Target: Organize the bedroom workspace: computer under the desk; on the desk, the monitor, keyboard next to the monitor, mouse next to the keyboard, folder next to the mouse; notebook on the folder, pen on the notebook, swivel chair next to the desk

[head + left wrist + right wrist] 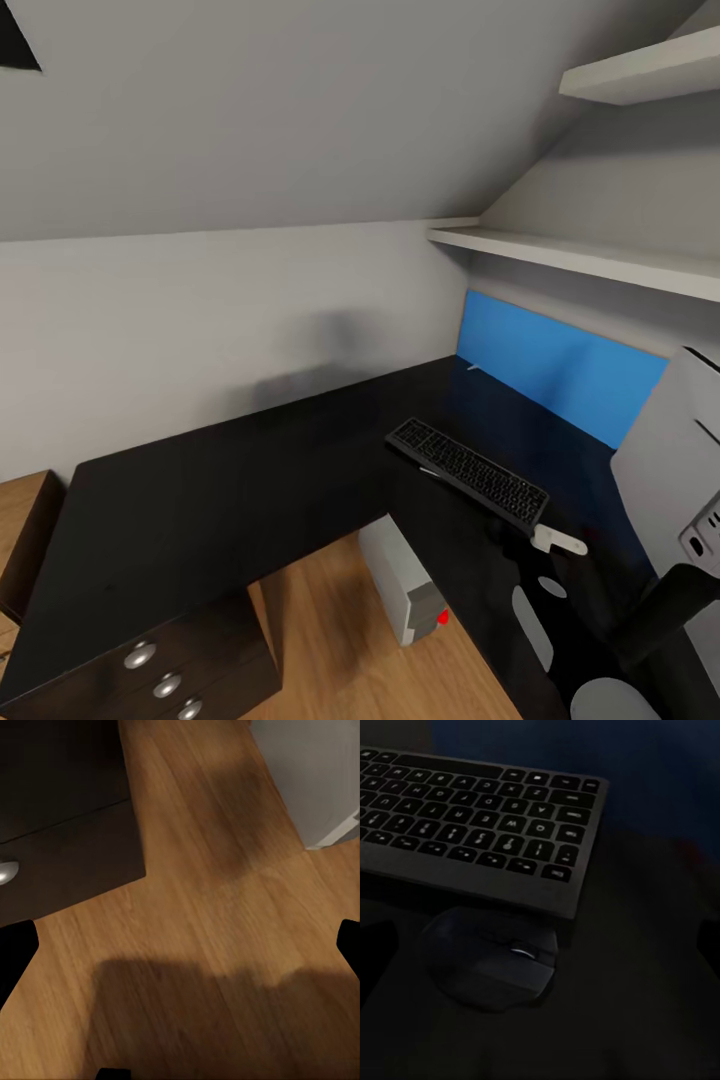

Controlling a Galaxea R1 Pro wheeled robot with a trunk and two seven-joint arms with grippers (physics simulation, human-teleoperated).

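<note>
The keyboard (pixel 468 472) lies on the glossy black desk (pixel 230 490) in front of the blue back panel. The monitor (pixel 668 470) stands at the right with its light-grey back toward me. Below the desk's inner corner stands the computer (pixel 402 588). In the right wrist view the dark mouse (pixel 491 964) rests on the desk against the keyboard (pixel 472 817) near one corner. My right gripper (pixel 540 945) hovers open above the mouse, fingers wide apart. My left gripper (pixel 180 945) is open over bare wooden floor, between the drawer unit (pixel 67 855) and the computer (pixel 315 772).
Dark drawers with silver knobs (pixel 165 685) sit under the desk's left wing. Two white shelves (pixel 590 255) jut from the sloped wall above the monitor. A light wooden chest (pixel 20 525) stands at the far left. My right arm (pixel 600 640) crosses the desk's near right part.
</note>
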